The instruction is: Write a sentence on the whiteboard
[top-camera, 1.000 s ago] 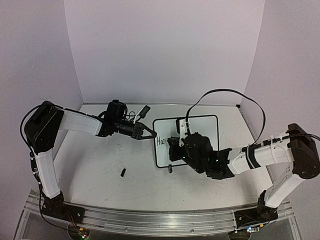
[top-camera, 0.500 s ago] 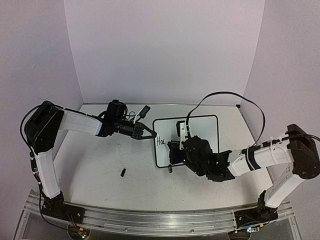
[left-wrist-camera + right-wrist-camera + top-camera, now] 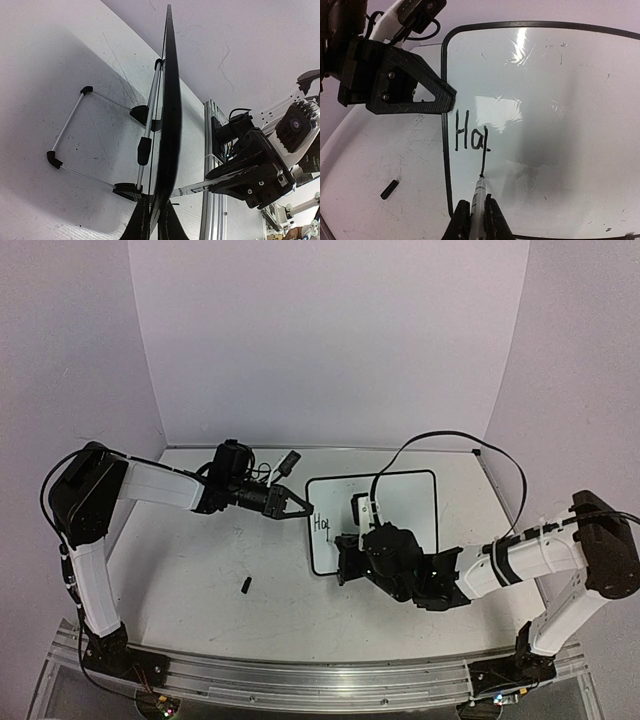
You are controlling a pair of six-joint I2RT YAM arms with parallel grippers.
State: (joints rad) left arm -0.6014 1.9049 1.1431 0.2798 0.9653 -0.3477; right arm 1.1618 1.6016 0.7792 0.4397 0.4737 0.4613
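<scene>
**gearhead_42:** ok so where's the whiteboard sitting, and what are your claws doing?

**me:** From overhead, the whiteboard (image 3: pixel 410 495) sits a bit toward 3 o'clock from the middle of the surface (image 3: pixel 200 570). It's propped on its wire stand (image 3: pixel 70 125), not lying flat. My left claw (image 3: pixel 303 507) comes in from 9 o'clock and is pinched tight on the board's black frame at that edge. On the left wrist cam the board is edge-on, and my two fingertips squeeze it from either side at the bottom of the shot.

**gearhead_42:** and the right one?

**me:** My right claw (image 3: pixel 479 220) reaches in from about the board's 5 o'clock. It's clamped on a marker (image 3: pixel 480 195), which pokes out between the fingers with its tip touching the white face. From overhead my own wrist hides that tip, so the right wrist cam is the one to trust.

**gearhead_42:** how much writing is on there?

**me:** The sentence (image 3: pixel 470 137) is only a start: an "H", an "a", and a third letter whose long downstroke ends right at the marker tip. It hugs the board's 9 o'clock edge, just beside the left claw's finger. The rest of the face is bare apart from glare.

**gearhead_42:** anything else lying around?

**me:** Just a small black stub (image 3: pixel 246 586) on the surface, around 7 o'clock from the board and well apart from it. Too small to tell what it is.
</scene>
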